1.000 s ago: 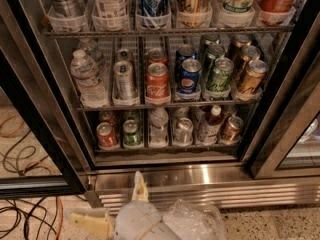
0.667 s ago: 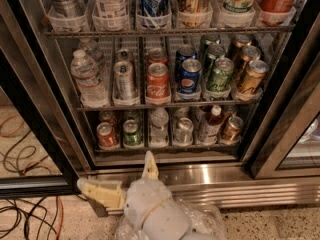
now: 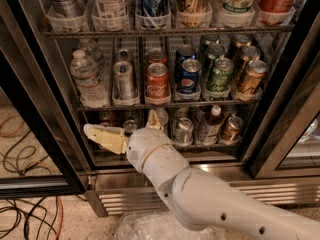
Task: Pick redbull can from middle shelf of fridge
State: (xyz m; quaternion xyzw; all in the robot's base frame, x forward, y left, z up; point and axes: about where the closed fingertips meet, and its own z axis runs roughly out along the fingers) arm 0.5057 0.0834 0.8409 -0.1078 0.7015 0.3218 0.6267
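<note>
In the approach step, the gripper (image 3: 120,122), fingers apart and empty, has the redbull can (image 3: 123,80) just above it, so the next move is probably to rise and reach in.

Silver-grey with dark print for the redbull can (image 3: 124,79), red for the Coca-Cola can (image 3: 157,82) beside it, cream for the gripper (image 3: 120,122) below it.

Black and orange cables (image 3: 22,218) sprawl across the pale speckled floor (image 3: 80,220) at lower left, near crumpled clear plastic (image 3: 145,229).
</note>
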